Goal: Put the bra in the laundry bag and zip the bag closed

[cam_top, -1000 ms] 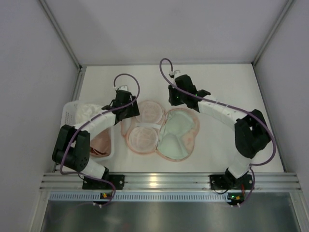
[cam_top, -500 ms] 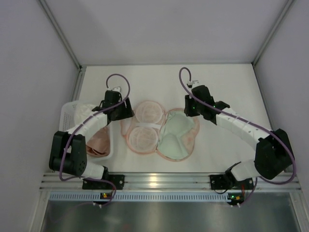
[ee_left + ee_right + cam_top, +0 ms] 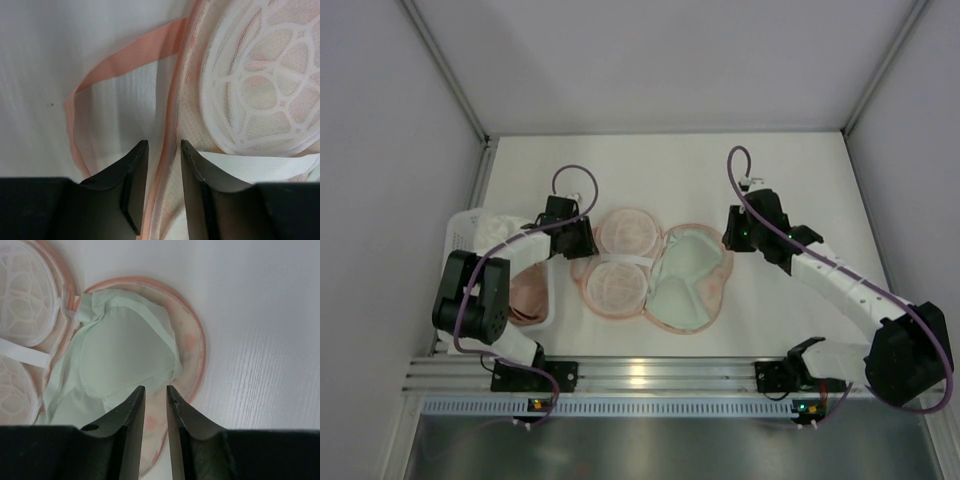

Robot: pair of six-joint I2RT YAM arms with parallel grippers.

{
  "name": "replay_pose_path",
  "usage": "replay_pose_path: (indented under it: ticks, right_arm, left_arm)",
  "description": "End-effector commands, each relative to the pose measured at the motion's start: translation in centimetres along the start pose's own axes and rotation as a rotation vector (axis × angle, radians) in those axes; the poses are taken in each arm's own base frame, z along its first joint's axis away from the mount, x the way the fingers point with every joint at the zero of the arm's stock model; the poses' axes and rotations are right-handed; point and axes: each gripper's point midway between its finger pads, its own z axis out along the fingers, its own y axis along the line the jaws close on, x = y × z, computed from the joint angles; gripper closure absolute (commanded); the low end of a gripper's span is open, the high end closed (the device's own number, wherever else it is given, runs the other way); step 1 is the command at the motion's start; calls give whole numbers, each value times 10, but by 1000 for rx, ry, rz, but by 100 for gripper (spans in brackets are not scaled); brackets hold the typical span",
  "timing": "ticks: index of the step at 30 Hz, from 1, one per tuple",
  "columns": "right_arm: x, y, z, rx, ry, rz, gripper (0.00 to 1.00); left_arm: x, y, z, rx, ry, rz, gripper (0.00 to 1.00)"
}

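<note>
Both grippers are empty. Your left gripper (image 3: 164,145) has its fingers only a little apart, above the pink edge of the laundry bag (image 3: 692,275), and pinches nothing. Your right gripper (image 3: 155,389) is also narrowly parted, above the right rim of the bag, and grips nothing.

At the centre of the top view the bag's empty left half lies with one mesh dome above the other and the whitish band between them. The bra appears to rest on the right half of the open bag, with a salmon rim around it. It is the mint-green piece.

So I judge that the placing is done or nearly done. What is left for you is to fold one half over the other and run the zip around.

No view shows the zip pull, so I cannot tell where it sits. I also cannot tell whether the cups lie fully inside the rim. The loop strap (image 3: 100,75) curls on the table (image 3: 790,190) at the left. The left arm covers part of the white basket (image 3: 470,232), where some peach cloth is visible.
</note>
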Motion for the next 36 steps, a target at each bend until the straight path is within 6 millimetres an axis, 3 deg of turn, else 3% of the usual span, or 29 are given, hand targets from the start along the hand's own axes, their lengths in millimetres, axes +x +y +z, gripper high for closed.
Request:
replay_pose_path:
  ticks: [1,5,7,8,10,14,15,17,21,22,24,29,30,31,32,33,36]
  right_arm:
    - [-6,-4,-7,13,-25,40,75]
    - [0,-11,-5,42,-3,66,75]
    - [7,-17,-5,71,20,90,75]
    - [9,-20,-7,78,28,105,75]
    - [16,-22,-9,75,53,108,75]
    - [33,-20,-5,34,65,125,73]
    - [42,-23,-2,42,82,129,73]
    - [41,-22,2,37,65,142,72]
    - [50,-33,10,78,35,182,66]
    - [52,-37,11,91,30,195,65]
    - [59,-43,11,113,26,235,65]
    - [64,-64,6,169,0,355,59]
    - [66,-68,5,178,0,369,58]
    - [63,-72,3,185,-19,385,57]
    - [62,-76,1,202,-30,399,55]
    - [65,-81,-2,219,-26,410,54]
    - [64,-93,-14,259,-52,439,49]
  left_arm:
    - [-11,-12,9,56,-20,28,63]
    - [-14,-17,9,70,-34,36,82]
    - [-20,-18,5,66,-57,32,98]
    - [-28,-22,-2,71,-89,32,100]
    - [-41,-25,-12,64,-142,29,100]
    - [-87,-43,-56,46,-318,64,100]
    - [-91,-45,-64,32,-336,97,100]
    - [-103,-65,-81,15,-404,162,100]
    - [-100,-106,-99,19,-456,282,100]
    - [-91,-124,-102,38,-453,335,100]
    - [-89,-140,-107,26,-478,385,100]
    - [-47,-207,-108,74,-427,522,100]
    - [-29,-227,-110,116,-408,558,100]
    - [-25,-242,-114,143,-406,569,100]
    - [-11,-253,-108,166,-375,593,100]
    - [9,-270,-108,212,-345,619,100]
    - [46,-301,-99,302,-254,651,79]
